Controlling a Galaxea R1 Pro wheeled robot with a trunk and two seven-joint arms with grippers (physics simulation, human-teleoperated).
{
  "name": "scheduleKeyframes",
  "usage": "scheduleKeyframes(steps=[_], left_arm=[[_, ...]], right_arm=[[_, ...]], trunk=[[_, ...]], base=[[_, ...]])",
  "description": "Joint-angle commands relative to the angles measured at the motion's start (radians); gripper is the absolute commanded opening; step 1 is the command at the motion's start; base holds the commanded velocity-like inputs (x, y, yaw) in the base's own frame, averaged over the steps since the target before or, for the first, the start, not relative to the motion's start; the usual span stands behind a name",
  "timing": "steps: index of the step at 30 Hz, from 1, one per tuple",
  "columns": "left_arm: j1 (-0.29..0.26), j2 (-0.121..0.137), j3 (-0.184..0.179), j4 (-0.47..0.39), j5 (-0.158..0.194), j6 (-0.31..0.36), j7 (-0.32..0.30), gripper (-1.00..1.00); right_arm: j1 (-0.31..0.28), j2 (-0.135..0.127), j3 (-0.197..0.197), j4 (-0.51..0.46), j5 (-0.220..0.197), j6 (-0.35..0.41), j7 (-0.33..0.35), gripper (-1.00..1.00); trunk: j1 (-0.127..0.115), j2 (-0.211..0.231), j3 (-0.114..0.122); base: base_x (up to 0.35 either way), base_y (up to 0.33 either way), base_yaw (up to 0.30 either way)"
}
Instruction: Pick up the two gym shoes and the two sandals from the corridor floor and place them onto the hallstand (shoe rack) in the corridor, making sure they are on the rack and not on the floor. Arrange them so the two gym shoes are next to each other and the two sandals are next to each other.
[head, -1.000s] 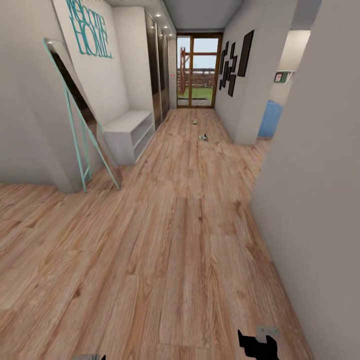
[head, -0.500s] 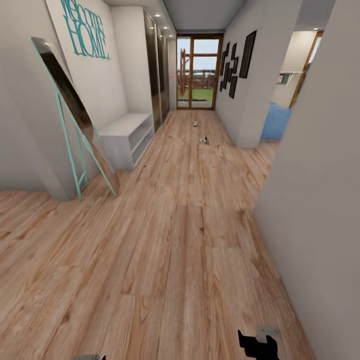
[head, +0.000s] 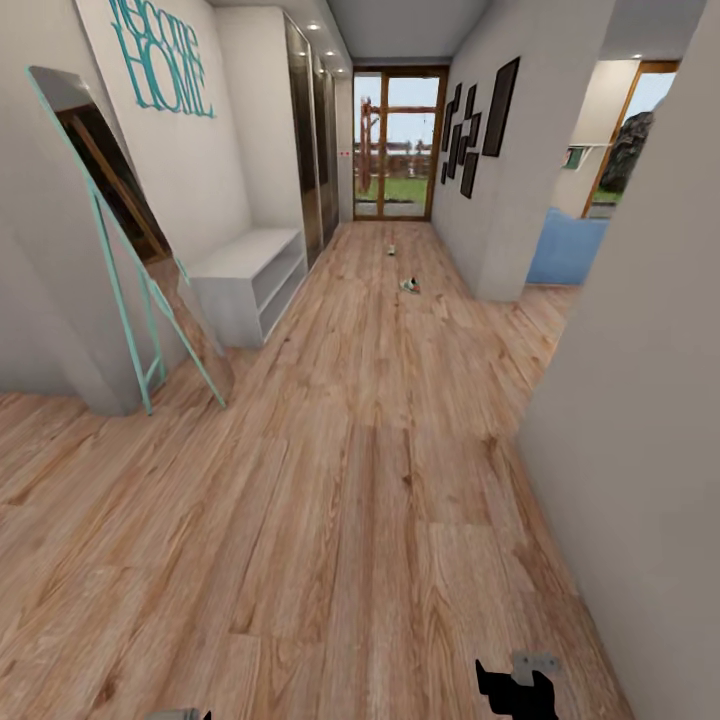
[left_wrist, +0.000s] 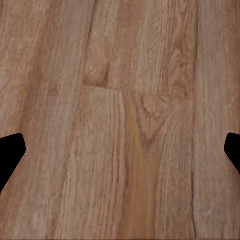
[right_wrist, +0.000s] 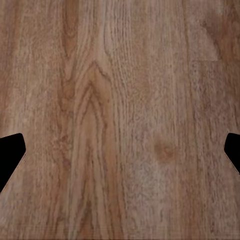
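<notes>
Two gym shoes (head: 409, 285) far down corridor floor (head: 360, 480); wrist views show planks.

White-walled corridor, leaning mirror (head: 110, 230), glass door (head: 398, 140) at far end — daylight beyond.

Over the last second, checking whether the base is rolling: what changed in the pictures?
Only the camera moved: the view crept forward down the corridor, so the leaning mirror slid leftward and more of the right-hand doorway opened up. The floor's small items lie as before; both grippers, right gripper included, hold nothing.
</notes>
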Motion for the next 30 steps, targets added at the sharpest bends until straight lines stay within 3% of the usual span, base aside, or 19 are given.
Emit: scheduleKeyframes(steps=[1, 30], left_arm=[[-0.001, -0.001, 0.008, 0.001, -0.004, -0.002, -0.009, 1.00], [-0.001, -0.001, 0.008, 0.002, -0.005, -0.002, -0.009, 1.00]], right_arm=[[-0.001, 0.000, -0.001, 0.001, -0.004, -0.003, 0.000, 1.00], [-0.001, -0.002, -0.003, 0.001, -0.007, -0.004, -0.008, 1.00]], trunk=[[0.001, 0.000, -0.001], [0.001, 0.000, -0.001]], base=[[0.335, 0.000, 0.000], [0.335, 0.000, 0.000]])
